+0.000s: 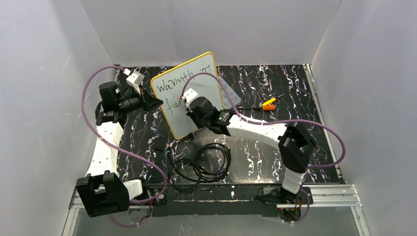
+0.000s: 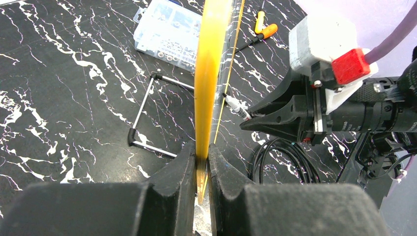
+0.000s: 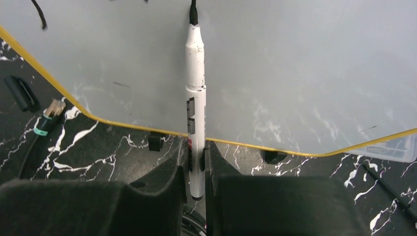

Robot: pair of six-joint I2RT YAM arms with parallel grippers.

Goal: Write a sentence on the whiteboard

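Over marbled black worktop (image 1: pixel 275 83), the whiteboard (image 1: pixel 196 69) looks stiff, slick, probably light; left claw (image 2: pixel 201 167) pinches its yellow frame edge, right claw (image 3: pixel 195 167) pinches the marker (image 3: pixel 195 73).

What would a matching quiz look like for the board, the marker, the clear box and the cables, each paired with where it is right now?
Things:
1. board
2. marker
3. box
4. cables

Places:
A. pinched in the right hand, tip against the writing surface
B. coiled loose on the table
C. edge clamped in the left hand
D. lying flat on the board's back side

Pairs: 1-C, 2-A, 3-D, 4-B
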